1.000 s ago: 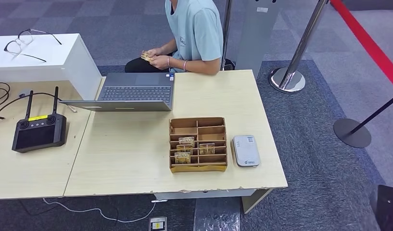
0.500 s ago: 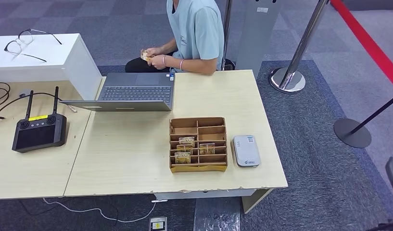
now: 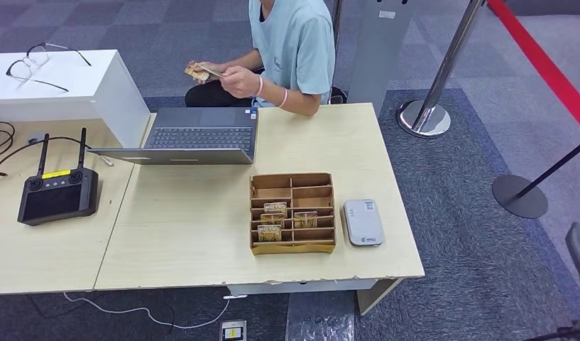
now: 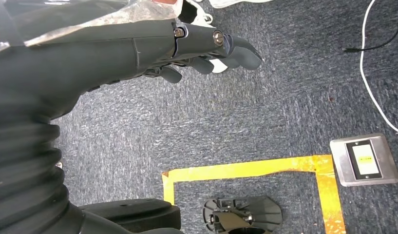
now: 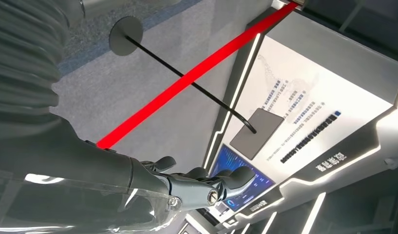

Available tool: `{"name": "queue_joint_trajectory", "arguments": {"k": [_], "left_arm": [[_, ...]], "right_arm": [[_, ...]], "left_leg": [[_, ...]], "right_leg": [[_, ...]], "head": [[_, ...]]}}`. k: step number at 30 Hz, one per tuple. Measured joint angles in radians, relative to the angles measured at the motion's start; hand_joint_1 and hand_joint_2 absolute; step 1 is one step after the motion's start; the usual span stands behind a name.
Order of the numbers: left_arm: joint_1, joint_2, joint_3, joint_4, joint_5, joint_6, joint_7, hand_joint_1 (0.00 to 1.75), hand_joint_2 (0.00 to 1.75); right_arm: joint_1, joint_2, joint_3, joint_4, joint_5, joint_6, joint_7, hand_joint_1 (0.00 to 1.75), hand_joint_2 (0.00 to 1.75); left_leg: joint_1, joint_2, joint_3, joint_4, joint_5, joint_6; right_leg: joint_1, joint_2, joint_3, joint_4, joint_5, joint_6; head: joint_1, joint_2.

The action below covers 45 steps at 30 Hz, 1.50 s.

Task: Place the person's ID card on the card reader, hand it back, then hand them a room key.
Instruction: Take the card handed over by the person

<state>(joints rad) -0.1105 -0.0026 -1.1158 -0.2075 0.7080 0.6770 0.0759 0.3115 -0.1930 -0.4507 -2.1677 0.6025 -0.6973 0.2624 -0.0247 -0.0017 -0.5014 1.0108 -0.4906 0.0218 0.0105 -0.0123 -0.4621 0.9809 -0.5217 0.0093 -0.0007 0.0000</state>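
Both robot hands hold nothing: the left hand (image 4: 206,51) hangs over carpet with fingers loosely apart, the right hand (image 5: 201,183) likewise free in the air. At the table's (image 3: 201,213) far edge a person (image 3: 290,50) holds the ID card (image 3: 198,70). The card reader (image 3: 363,222) lies just right of the box (image 3: 292,213) of room keys (image 3: 275,209).

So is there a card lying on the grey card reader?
No, the grey card reader lies bare on the table beside the wooden card box.
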Motion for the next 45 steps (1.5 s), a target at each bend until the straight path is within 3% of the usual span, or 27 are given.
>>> {"name": "queue_joint_trajectory", "arguments": {"k": [6,10,14,17,21,24,39,45], "left_arm": [[0.000,0.000,0.000,0.000,-0.001,0.000,0.000,0.00,1.75],[-0.001,-0.003,0.000,0.000,-0.009,0.000,0.000,0.00,1.75],[-0.002,-0.005,0.000,0.000,-0.022,-0.002,-0.001,0.00,1.75],[-0.003,-0.006,-0.001,0.000,-0.030,-0.005,-0.003,0.00,1.75],[-0.010,-0.012,-0.004,-0.001,-0.041,-0.006,-0.006,0.00,1.75],[-0.009,-0.016,-0.009,-0.001,-0.045,-0.007,-0.006,0.00,1.75],[-0.010,-0.017,-0.044,-0.001,-0.090,-0.015,0.000,0.00,1.75],[-0.011,-0.018,-0.052,-0.001,-0.094,-0.016,0.006,0.00,1.75]], "right_arm": [[-0.003,-0.010,0.011,-0.013,-0.047,0.000,-0.006,0.00,1.75],[-0.052,-0.078,0.101,-0.085,-0.072,0.001,0.055,0.00,1.75],[-0.126,-0.147,0.225,-0.119,-0.008,0.021,0.120,0.00,1.75],[-0.195,-0.183,0.333,-0.118,0.002,0.095,0.146,0.00,1.75],[-0.331,-0.210,0.544,-0.064,0.124,0.146,0.193,0.00,1.75],[-0.374,-0.228,0.663,-0.021,0.174,0.161,0.215,0.00,1.75],[-0.516,-0.229,0.951,0.226,0.279,0.290,0.212,0.00,1.75],[-0.547,-0.204,1.015,0.315,0.282,0.280,0.199,0.02,1.75]], "left_leg": [[0.000,0.000,0.000,0.000,0.000,0.000],[0.000,0.000,-0.001,0.000,0.000,0.000],[0.000,0.000,0.000,0.000,0.000,0.000],[0.000,0.000,-0.001,0.000,0.000,0.000],[0.001,-0.001,-0.001,0.000,0.001,0.000],[0.001,-0.004,-0.003,0.000,0.002,0.000],[0.001,-0.004,-0.004,0.000,0.002,0.000],[0.001,-0.003,-0.005,0.000,0.002,0.000]], "right_leg": [[0.000,0.000,0.000,0.000,0.000,0.000],[0.000,0.000,0.000,0.000,0.000,0.000],[0.000,0.000,0.001,0.000,0.000,0.000],[0.000,0.000,0.001,0.001,0.000,0.000],[0.001,-0.001,0.000,0.001,0.001,0.000],[0.001,-0.005,-0.001,0.001,0.000,0.000],[0.001,-0.004,-0.002,0.001,0.000,0.000],[0.001,-0.004,-0.002,0.001,0.000,0.000]], "head": [[0.000,0.000],[0.000,0.000],[0.000,0.000],[0.000,0.000],[0.000,0.000],[0.000,0.000],[0.000,0.000],[0.000,0.000]]}}
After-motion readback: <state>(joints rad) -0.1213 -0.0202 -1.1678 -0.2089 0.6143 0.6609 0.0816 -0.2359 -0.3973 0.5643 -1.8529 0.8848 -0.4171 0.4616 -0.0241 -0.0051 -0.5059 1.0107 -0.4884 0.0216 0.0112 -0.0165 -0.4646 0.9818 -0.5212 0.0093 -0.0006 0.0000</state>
